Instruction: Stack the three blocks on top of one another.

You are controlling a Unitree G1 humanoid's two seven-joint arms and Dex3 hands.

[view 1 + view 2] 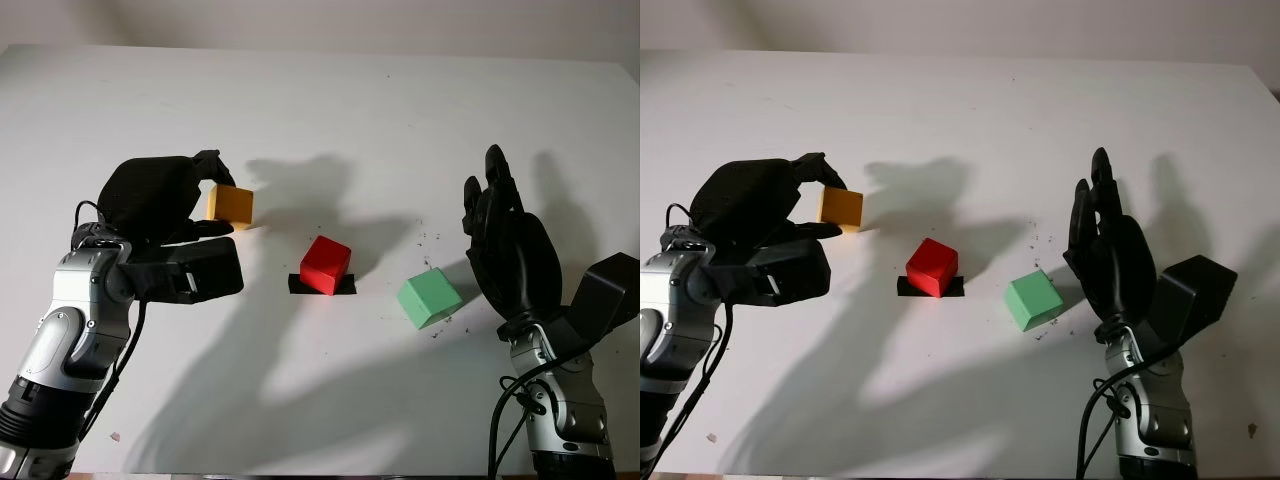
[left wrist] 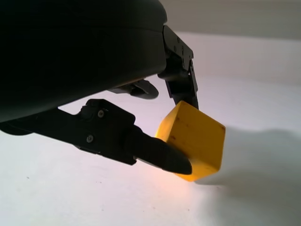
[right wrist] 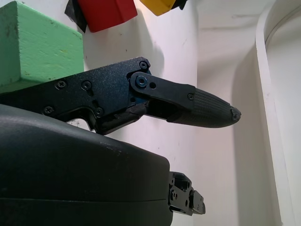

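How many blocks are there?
3. The yellow block is pinched in the left hand, the red block sits mid-table on a black patch, and the green block lies beside the open right hand.

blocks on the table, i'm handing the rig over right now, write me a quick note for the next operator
Left hand: shut on the yellow block, far left of the table; whether it is lifted is unclear.
Right hand: open, held upright just right of the green block, not touching it.
Red block: centre, sitting on a black patch.
Done: yellow grasped. Nothing stacked yet.
Left: set yellow on red or green, then add the third block on top.
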